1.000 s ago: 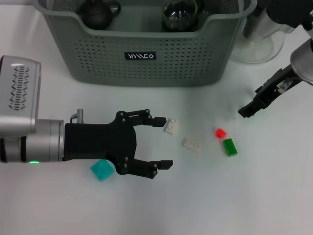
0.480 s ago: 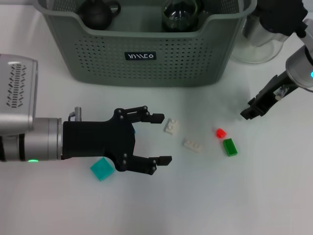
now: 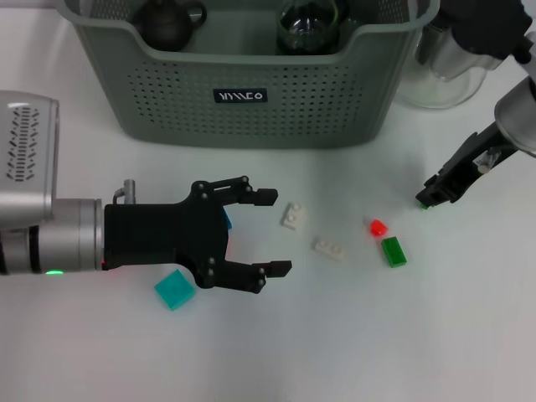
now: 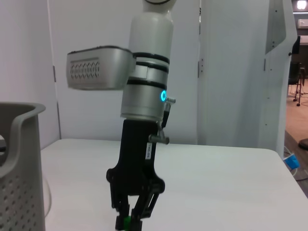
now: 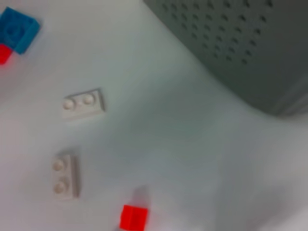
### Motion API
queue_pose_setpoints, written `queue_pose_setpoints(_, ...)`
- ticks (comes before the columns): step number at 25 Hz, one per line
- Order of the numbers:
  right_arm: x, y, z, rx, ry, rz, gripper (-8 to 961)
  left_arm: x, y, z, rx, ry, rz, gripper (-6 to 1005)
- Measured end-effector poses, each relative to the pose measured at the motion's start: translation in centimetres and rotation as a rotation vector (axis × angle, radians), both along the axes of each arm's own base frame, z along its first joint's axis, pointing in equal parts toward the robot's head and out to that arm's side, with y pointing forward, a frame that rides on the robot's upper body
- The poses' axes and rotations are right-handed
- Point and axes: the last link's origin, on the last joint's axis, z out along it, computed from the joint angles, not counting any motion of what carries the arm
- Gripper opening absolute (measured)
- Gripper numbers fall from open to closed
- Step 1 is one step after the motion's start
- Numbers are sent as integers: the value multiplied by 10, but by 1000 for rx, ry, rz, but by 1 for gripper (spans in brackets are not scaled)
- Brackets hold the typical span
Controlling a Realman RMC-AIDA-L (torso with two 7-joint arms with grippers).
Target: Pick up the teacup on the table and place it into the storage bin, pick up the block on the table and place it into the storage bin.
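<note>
Head view: storage bin (image 3: 251,92) stands at the far side of the white desk (image 3: 352,335), black label facing the robot. Inside it, a dark teapot-like vessel (image 3: 167,21) toward the robot's left and a dark glass vessel (image 3: 307,23) near the middle. A clear glass pot (image 3: 440,71) sits just beside the bin on the right.

Left claw (image 3: 270,233) hovers low over the desk in front of the bin, fingers spread wide, holding nothing. Teal block (image 3: 175,290) lies just beside its palm. A scrap of blue block (image 3: 227,220) shows between the fingers' roots.

Two white plates, one (image 3: 293,217) near the left claw's upper fingertip, the other (image 3: 330,249) further right. Red block (image 3: 377,226) and green block (image 3: 393,251) lie close together, apart from the white ones.

Right claw (image 3: 430,198) is down at the right of the desk, fingers pressed together on a small green piece (image 4: 126,222); the left wrist view shows that piece pinched at the tips.

Right wrist view: both white plates, the red block and the blue block show, with the bin's perforated wall beyond.
</note>
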Motion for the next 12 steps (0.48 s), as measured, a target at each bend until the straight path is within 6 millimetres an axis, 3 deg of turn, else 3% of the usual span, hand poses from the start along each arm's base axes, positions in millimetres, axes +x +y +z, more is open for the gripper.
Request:
queue_pose_setpoints(4,-20,-3,18,-19,59,9,208,0,0,1,3,-2,4,894)
queue_pose_setpoints(12,-89,-19,62,-111,244,114,223,-4,0,1,12,4,20,894)
